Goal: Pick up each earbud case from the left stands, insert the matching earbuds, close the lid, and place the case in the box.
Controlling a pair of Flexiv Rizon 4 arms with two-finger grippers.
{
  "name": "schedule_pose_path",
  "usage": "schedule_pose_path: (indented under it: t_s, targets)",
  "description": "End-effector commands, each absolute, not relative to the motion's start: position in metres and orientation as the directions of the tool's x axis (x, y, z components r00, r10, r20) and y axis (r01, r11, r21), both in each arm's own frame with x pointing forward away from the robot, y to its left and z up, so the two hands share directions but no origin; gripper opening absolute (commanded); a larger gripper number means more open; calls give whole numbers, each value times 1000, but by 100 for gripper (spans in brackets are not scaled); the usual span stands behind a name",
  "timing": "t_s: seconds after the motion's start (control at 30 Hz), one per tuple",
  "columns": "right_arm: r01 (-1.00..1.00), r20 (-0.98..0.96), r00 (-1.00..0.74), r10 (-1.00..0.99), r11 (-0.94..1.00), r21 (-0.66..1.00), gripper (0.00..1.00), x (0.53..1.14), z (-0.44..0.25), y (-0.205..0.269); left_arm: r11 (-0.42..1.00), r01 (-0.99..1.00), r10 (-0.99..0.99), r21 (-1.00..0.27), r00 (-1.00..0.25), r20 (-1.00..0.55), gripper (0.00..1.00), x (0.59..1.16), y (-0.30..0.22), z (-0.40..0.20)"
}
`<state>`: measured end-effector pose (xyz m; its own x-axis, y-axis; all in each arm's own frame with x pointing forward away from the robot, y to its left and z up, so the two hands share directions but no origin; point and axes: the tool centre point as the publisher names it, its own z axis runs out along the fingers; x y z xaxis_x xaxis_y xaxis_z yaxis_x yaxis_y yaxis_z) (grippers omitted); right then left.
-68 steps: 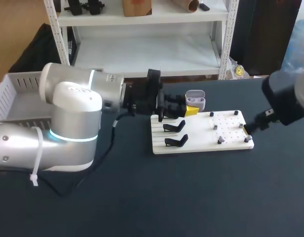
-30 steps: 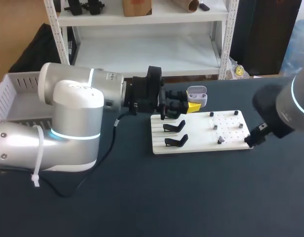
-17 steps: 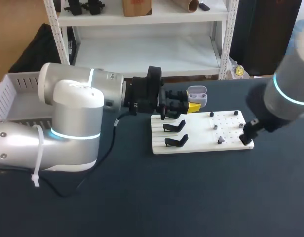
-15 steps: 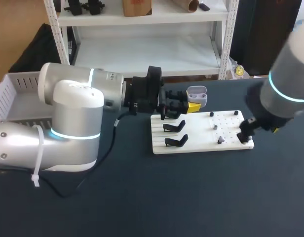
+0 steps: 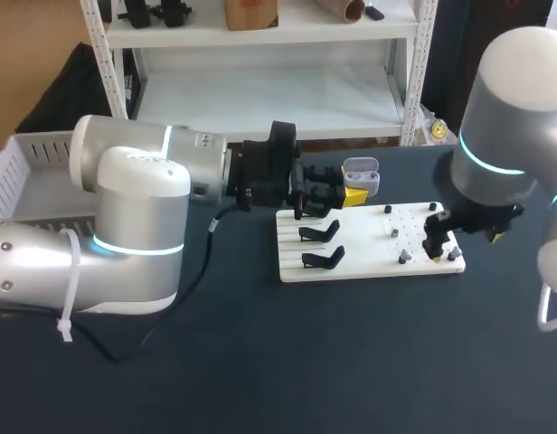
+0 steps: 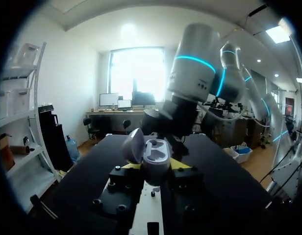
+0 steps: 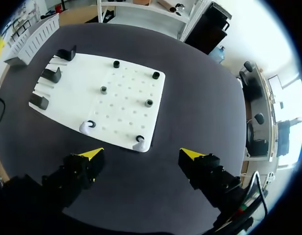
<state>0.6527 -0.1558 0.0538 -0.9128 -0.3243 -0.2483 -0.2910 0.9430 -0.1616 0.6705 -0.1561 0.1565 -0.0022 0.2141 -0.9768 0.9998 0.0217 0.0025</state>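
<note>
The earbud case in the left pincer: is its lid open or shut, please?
Open. The lid stands swung back from the earbud case, leaving its inside exposed.

- Where's the earbud case (image 5: pixel 360 175)?
- It's clamped in the left tool (image 5: pixel 351 193), near the middle of the far edge of the white board (image 5: pixel 351 246). It's pale grey and upright, with the lid raised and its two sockets showing.
- And the earbuds?
- Two white earbuds (image 7: pixel 85 127) lie by black pegs along the board's near edge, on its right half. Three black stands (image 7: pixel 50 75) line its left strip. The white slatted box (image 5: pixel 25 172) sits well to the board's left.
</note>
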Motion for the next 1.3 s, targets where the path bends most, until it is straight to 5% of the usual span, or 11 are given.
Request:
schedule_pose_path:
  t_s: [0.03,0.13,0.2,0.23,0.43,0.7,0.8,1.3]
  targets:
    - [-298,-251,-910,-331,941,-161,100,651,54,-162,28,1000,210,6,0,-978,0,669,-156,156]
    - [-314,-244,-906,-346,936,-161,100,648,51,-162,28,1000,210,6,0,-978,0,669,-156,156]
    - [-338,-240,-897,-371,926,-167,65,645,47,-160,28,1000,210,6,0,-978,0,669,-156,156]
    - [-346,-236,-894,-381,922,-176,62,644,44,-159,28,1000,210,6,0,-978,0,669,-156,156]
    - [-336,-217,-904,-368,927,-169,75,643,36,-159,28,1000,210,6,0,-978,0,669,-156,156]
    - [-325,-198,-914,-353,932,-161,76,646,34,-155,28,1000,210,6,0,-978,0,669,-156,156]
    - [-309,-190,-923,-335,938,-156,86,647,32,-154,28,1000,210,6,0,-978,0,669,-156,156]
    - [-300,-206,-922,-329,941,-160,90,647,39,-151,28,1000,210,6,0,-978,0,669,-156,156]
